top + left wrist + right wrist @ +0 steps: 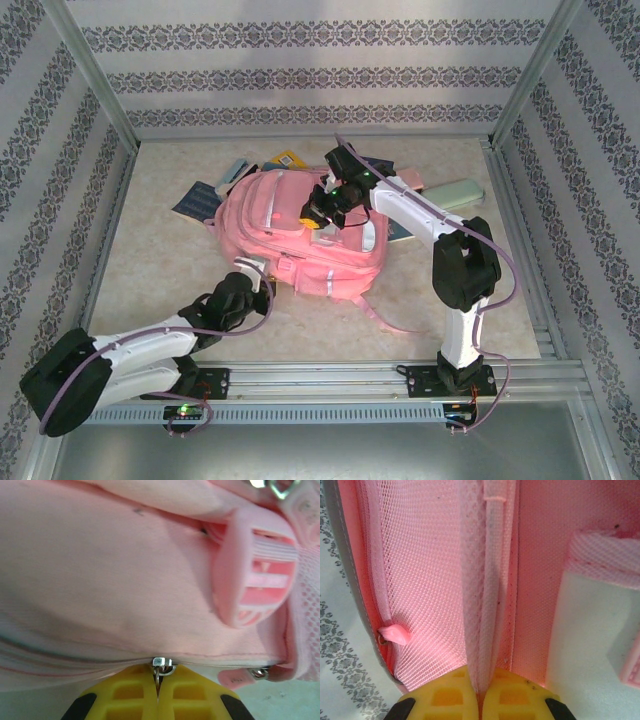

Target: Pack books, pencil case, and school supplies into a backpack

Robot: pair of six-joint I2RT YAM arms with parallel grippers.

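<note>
Backpack point(290, 235) looks soft & floppy. Left gripper point(159, 687): jaws pinch its zip pull point(162, 663). Right gripper point(480, 687): jaws pinch prob. a mesh fold point(479, 605).

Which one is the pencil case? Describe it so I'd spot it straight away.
Find the big pink backpack in the middle of the overhead view. Off its right-hand side, toward the back, lies the pencil case. It is a pale mint-green oblong pouch with rounded corners, unlike the darker, flat books nearby.
</note>
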